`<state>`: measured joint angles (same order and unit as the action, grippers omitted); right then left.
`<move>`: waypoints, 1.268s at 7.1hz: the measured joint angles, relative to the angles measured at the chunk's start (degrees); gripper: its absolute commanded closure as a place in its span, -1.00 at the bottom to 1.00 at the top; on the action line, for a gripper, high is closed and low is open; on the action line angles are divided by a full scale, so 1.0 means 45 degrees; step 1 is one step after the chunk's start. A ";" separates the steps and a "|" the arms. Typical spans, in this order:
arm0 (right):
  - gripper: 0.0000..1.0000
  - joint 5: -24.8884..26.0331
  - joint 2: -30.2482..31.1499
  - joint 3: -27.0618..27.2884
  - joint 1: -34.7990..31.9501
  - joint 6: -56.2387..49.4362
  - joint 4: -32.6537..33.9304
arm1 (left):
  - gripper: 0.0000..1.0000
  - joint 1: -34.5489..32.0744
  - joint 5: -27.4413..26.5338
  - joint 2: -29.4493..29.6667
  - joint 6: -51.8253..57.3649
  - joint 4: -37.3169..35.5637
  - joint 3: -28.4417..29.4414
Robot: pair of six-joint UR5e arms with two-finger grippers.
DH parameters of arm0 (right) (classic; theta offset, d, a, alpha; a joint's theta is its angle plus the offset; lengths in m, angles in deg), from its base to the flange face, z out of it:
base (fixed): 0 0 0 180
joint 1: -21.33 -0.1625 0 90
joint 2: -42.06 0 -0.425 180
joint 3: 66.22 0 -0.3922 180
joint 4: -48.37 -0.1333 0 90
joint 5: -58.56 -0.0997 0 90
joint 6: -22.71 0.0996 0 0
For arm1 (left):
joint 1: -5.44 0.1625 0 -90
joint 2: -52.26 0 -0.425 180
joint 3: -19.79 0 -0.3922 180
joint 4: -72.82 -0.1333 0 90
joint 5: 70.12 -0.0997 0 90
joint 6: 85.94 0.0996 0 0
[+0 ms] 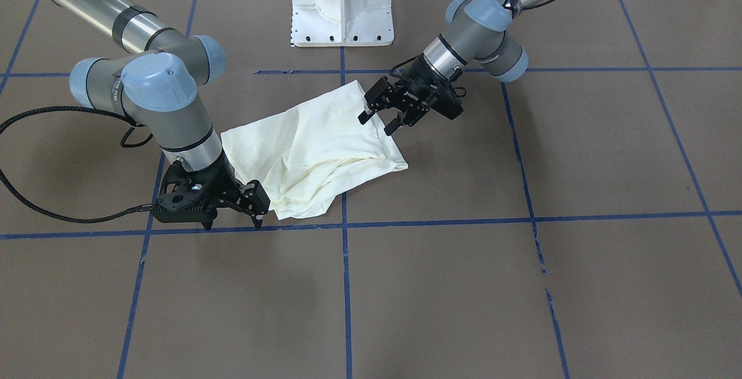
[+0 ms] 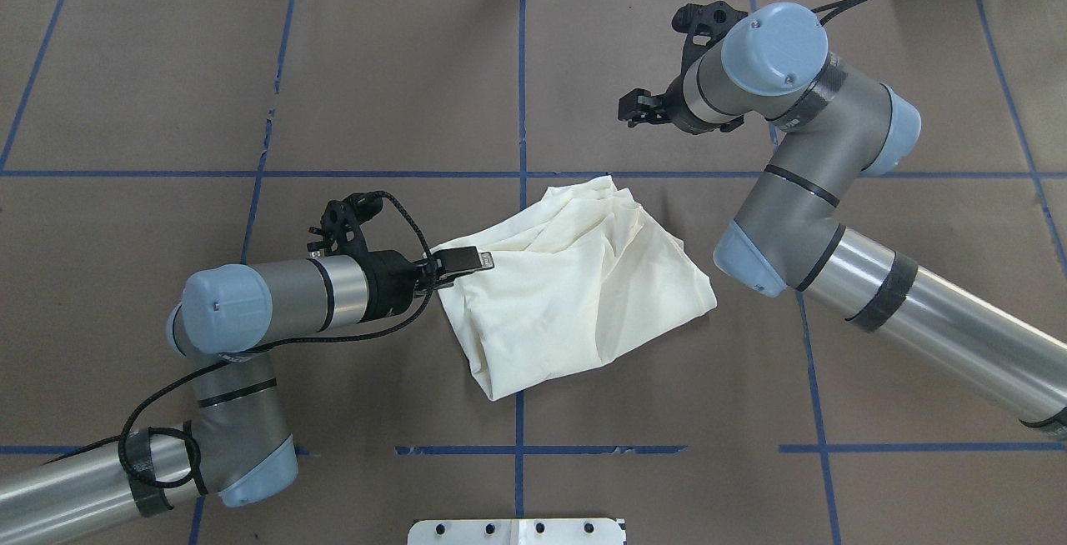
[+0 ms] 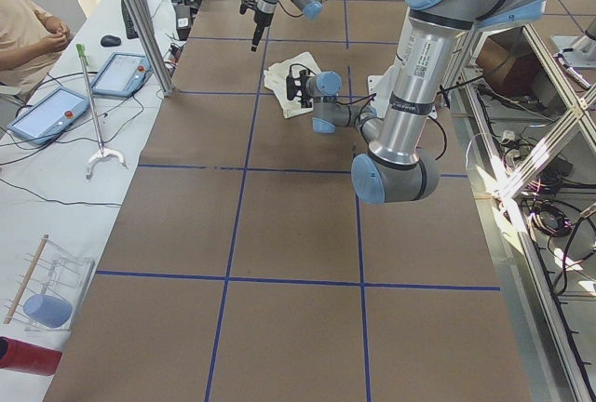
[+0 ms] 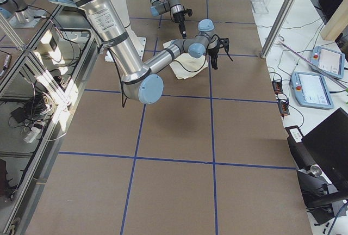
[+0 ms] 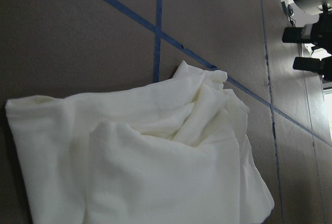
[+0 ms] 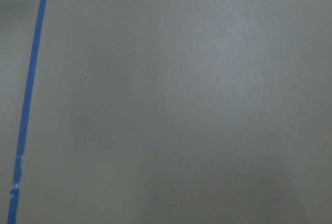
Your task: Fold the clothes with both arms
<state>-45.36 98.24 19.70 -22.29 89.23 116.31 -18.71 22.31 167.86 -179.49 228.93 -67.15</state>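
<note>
T-shirt (image 2: 583, 287) crumpled on taped table (image 2: 250, 70); pedestal (image 1: 342, 2) nearby (person (image 3: 26, 25) aside)

Bright, even room light casts soft shadows; the right wrist view looks hazy and unfocused.

No writing here is clear enough to read. A small white logo sits on the black body of the left gripper (image 1: 375, 126), too tiny to make out. Dark lettering runs lengthwise down the silver tube of the left arm (image 3: 416, 76), and pale lettering marks the grey wrist of the right arm (image 1: 174, 118); both are blurred.
</note>
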 measured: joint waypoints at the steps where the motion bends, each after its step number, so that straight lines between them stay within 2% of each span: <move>1: -1.00 0.0005 0.0022 0.0017 0.0003 0.0002 0.0000 | -0.73 -0.0051 -0.0009 0.0288 -0.0008 -0.0113 0.0498; 2: -1.00 0.0006 0.0029 0.0023 0.0006 0.0003 0.0000 | -0.67 -0.0064 -0.0017 0.0426 -0.0005 -0.0140 0.0825; 3: -1.00 0.0007 0.0039 0.0027 0.0015 0.0003 0.0000 | -0.38 -0.0069 -0.0026 0.0472 0.0007 -0.0153 0.1015; 5: -1.00 0.0008 0.0041 0.0028 0.0022 0.0004 0.0000 | 0.99 -0.0071 -0.0019 0.0508 0.0014 -0.0151 0.1193; 9: -1.00 -0.0010 0.0072 0.0028 0.0026 -0.0014 0.0000 | 1.00 -0.0159 0.0040 0.0493 0.0172 -0.0044 0.1176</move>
<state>-45.40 98.56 19.82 -22.17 89.16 116.31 -19.43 22.49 170.08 -178.72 228.73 -61.86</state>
